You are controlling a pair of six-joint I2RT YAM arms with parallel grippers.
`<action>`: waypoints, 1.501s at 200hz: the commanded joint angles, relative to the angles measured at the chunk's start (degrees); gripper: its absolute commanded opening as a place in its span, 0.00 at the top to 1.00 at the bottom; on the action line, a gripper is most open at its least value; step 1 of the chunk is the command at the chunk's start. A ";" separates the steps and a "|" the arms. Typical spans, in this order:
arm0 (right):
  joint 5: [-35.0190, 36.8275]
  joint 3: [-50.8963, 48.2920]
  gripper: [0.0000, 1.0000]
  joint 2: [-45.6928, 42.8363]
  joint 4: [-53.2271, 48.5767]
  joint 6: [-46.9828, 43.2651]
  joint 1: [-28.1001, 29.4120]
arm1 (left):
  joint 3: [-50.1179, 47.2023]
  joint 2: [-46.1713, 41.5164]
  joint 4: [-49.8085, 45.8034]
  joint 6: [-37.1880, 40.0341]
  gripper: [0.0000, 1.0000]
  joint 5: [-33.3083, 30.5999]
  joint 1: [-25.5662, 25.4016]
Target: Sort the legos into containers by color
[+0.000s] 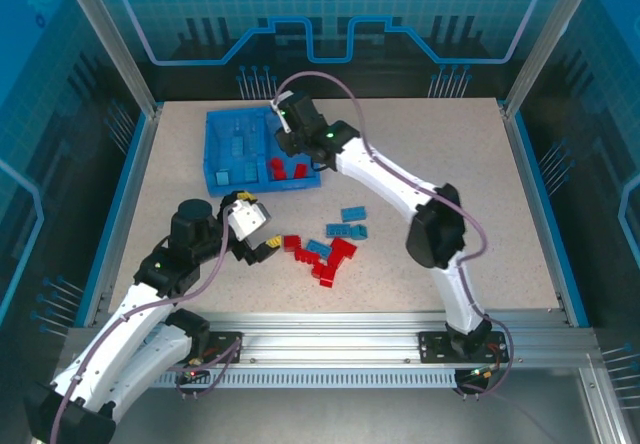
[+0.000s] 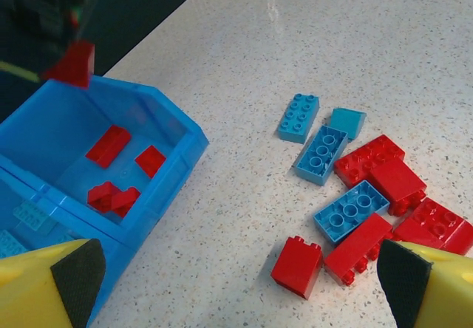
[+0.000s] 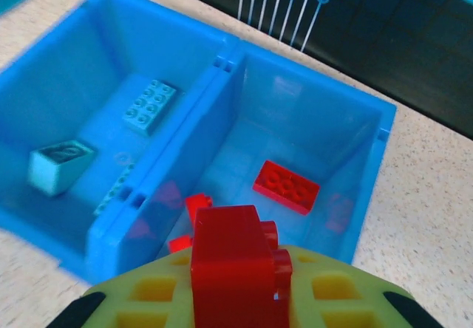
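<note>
Top external: right gripper (image 1: 286,146) above the tray (image 1: 211,149), left gripper (image 1: 262,248) beside loose bricks (image 1: 325,252) on the table (image 1: 480,184); left wrist: its fingers (image 2: 74,276) spread apart, empty, facing that pile; right wrist: a red brick (image 3: 233,258) clamped over the tray's red-filled compartment (image 3: 295,128), blue ones (image 3: 151,106) past the wall (image 3: 188,132).

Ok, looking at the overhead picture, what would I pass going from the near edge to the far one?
Rail → loose legos → tray → back panel.

no readable text, labels or numbers
</note>
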 commanded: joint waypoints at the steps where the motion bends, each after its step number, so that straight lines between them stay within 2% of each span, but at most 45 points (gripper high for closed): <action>1: 3.78 10.34 0.75 10.15 -5.09 -0.19 -0.83 | -0.09 -1.11 2.27 -0.87 0.01 -1.37 0.50; 31: 1.88 25.73 0.73 21.64 -10.18 -0.17 -0.97 | -1.05 -1.67 3.07 -0.30 0.01 -1.83 0.72; 57: -0.24 29.77 0.67 25.98 -10.46 1.68 -1.47 | -1.22 -1.67 3.27 -0.28 0.01 -1.88 0.94; 85: -3.42 29.68 0.54 25.26 -10.51 3.39 -1.68 | -1.50 -1.61 3.25 -0.21 0.01 -1.90 1.11; 128: -5.95 28.21 0.57 17.12 -14.15 5.06 -1.67 | -1.35 -1.29 3.62 -0.75 0.01 -1.66 1.20; 148: -8.26 18.81 0.57 6.80 -15.03 6.92 -2.35 | 1.13 -0.16 3.99 -5.40 0.01 -0.03 1.20; 172: -11.04 -2.57 0.52 -11.36 -10.32 8.81 -4.33 | 7.94 5.24 5.06 -20.14 0.01 2.22 0.35; 197: -13.22 -27.26 0.41 -31.60 -3.32 11.32 -8.16 | 15.78 15.42 2.99 -29.50 0.02 -0.09 -5.99; 225: -15.92 -48.16 0.23 -52.15 -3.27 16.54 -17.14 | 28.27 31.69 -3.95 -34.31 0.10 -4.77 -12.91; 241: -16.80 -55.32 0.10 -60.86 -7.87 19.41 -23.29 | 35.53 41.02 -8.22 -33.99 0.13 -7.27 -16.69; 259: -20.27 -60.78 0.00 -68.21 -12.65 21.07 -29.17 | 43.67 51.29 -12.33 -33.58 0.14 -9.80 -20.14; 300: -21.93 -68.82 0.00 -78.95 -17.70 25.37 -31.72 | 58.37 71.79 -19.03 -32.78 0.14 -14.79 -22.78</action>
